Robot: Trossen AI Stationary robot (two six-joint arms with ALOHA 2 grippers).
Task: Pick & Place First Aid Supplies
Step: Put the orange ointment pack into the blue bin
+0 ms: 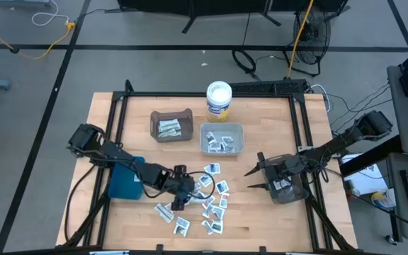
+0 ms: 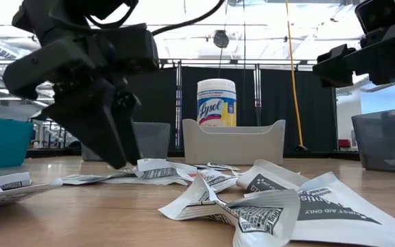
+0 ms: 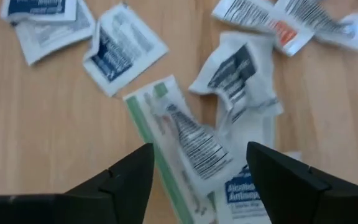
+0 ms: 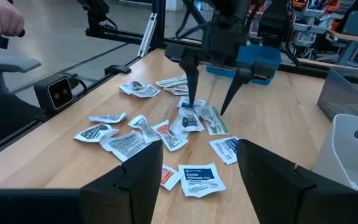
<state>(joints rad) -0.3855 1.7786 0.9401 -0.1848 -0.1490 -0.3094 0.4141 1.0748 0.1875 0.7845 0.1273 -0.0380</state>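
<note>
Bare table lies open right of the packets. The teal bin blocks their left side. The brown bin, white bin and tub stand behind.

Both arms are built of dark, near-black links with blocky housings at the joints, and black cables loop along them. The left pincer ends in two slim, tapering black fingers under a boxy black wrist block. The right pincer has the same matte black fingers, broad at the base and narrowing to pointed tips.
</note>
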